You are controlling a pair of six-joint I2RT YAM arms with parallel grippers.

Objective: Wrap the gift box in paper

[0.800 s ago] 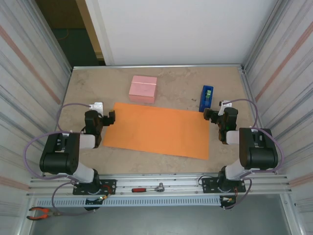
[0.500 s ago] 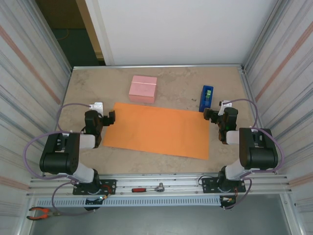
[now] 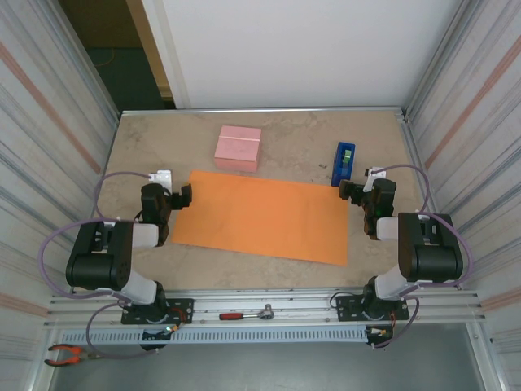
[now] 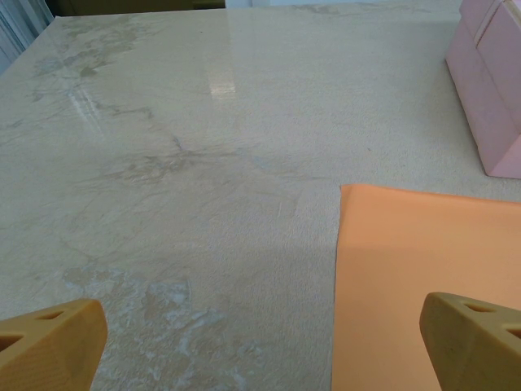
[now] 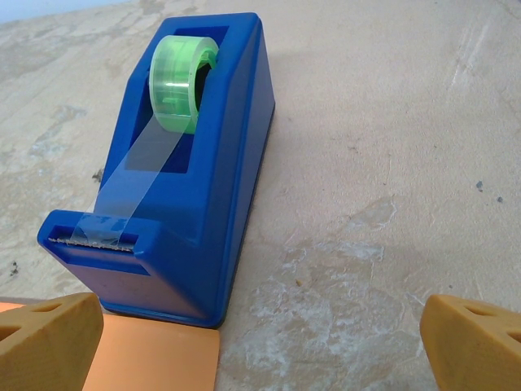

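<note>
A pink gift box (image 3: pixel 238 147) sits on the beige table behind the far edge of the paper (image 3: pixel 262 215), a bright orange sheet lying flat in the middle. My left gripper (image 3: pixel 181 198) hovers open over the sheet's far left corner; its view shows that corner of the paper (image 4: pixel 423 285) and the side of the box (image 4: pixel 492 90). At the sheet's far right corner my right gripper (image 3: pixel 352 192) is open, just in front of the tape dispenser. Nothing is between either pair of fingers (image 4: pixel 53 342).
A blue tape dispenser (image 3: pixel 343 163) with a green roll (image 5: pixel 183 77) stands by the paper's far right corner (image 5: pixel 151 358). Metal walls close in both sides. A ratchet wrench (image 3: pixel 248 313) lies on the front rail and pliers (image 3: pixel 65 353) at the bottom left.
</note>
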